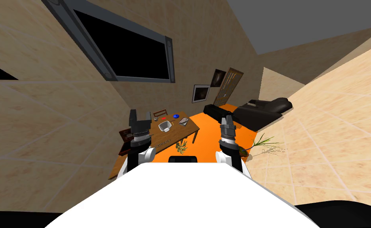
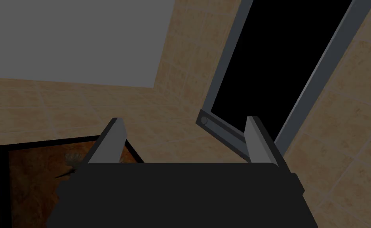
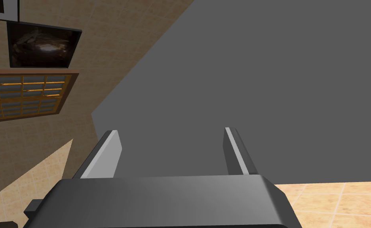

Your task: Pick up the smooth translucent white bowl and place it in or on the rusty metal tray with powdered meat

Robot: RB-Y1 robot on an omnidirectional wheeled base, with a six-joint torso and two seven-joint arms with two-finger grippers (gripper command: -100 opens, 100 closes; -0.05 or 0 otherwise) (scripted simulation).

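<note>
Head view, looking steeply down across a room with tan tiled walls.

- Wooden table [image 1: 187, 130] standing at the edge of an orange floor [image 1: 208, 136], ahead and slightly to the left.
- White bowl [image 1: 164, 126] resting upright near the middle of the tabletop, opening upward, touched by neither gripper.
- Flat grey-brown tray [image 1: 183, 122] lying on the same tabletop, just to the right of the bowl toward the table's right end, near it but apart; contents too small to tell.
- Small blue object [image 1: 175, 116] and small red object [image 1: 164, 118] lying farther back on the table, behind the bowl.
- Chair back [image 1: 160, 112] rising at the table's far edge.
- Left gripper [image 1: 140, 117] [image 2: 183, 120] raised upright, seen over the table's left part, apart from the bowl; fingers spread wide, nothing between them.
- Right gripper [image 1: 225, 120] [image 3: 172, 131] raised likewise over the orange floor to the right of the table, well apart from bowl and tray; fingers also spread, holding nothing.
- Black sofa [image 1: 259, 113] set at the far right of the orange floor.
- Leafy plant [image 1: 181, 146] on the floor at the table's near side.
- Second plant [image 1: 265, 143] lying by the right-hand wall.
</note>
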